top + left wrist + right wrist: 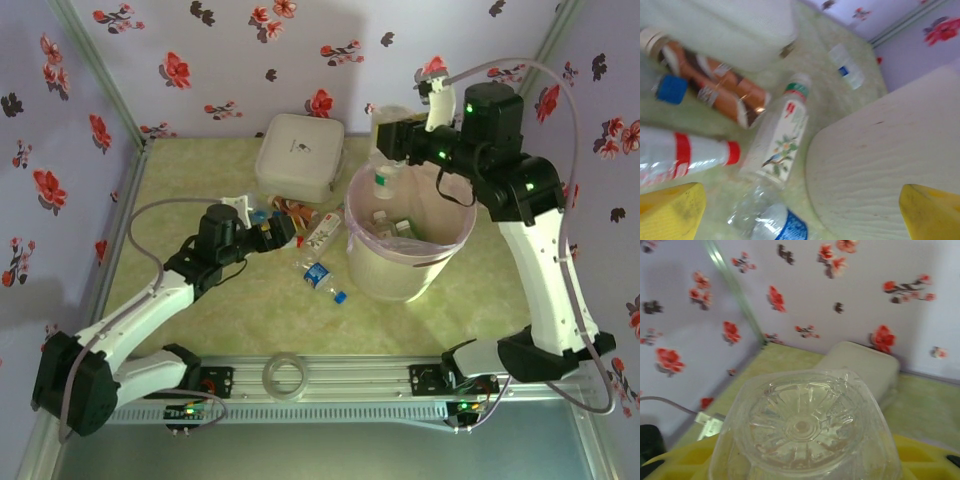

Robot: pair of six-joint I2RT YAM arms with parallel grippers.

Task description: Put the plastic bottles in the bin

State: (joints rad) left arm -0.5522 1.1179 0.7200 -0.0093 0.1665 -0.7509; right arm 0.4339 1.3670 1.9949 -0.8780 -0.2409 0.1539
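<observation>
A: Clear plastic, entry one: what is the right gripper (385,145) carrying?

B: Its yellow fingers (925,457) are clamping shut on a clear bottle (802,427). The right wrist view is showing the star-moulded base facing the lens. The top view is adding a green band near the bottle's lower end. Long axis is running away from the wrist, base nearest it, neck toward the bin (400,280). The bottle is hanging over the bin's far-left rim.

A: Entry two, the bin?

B: It is standing right of centre on the table (200,185), pink liner draping its rim, with bottles (395,224) lying inside.

A: Entry three, the left gripper (290,232)?

B: Its jaws are standing wide apart, holding nothing, hovering in front of the white box (298,155), left of the bin. The left wrist view is listing:
- a bird-label bottle (780,140) lying flat just beside the bin wall, cap pointing away from the gripper
- a red-capped bottle (685,155) lying crosswise, cap toward the bird-label one
- a brown-orange bottle (715,87) lying beside the box

The top view is adding a blue-capped bottle (320,278) lying nearer the near edge, cap pointing near-right.
</observation>
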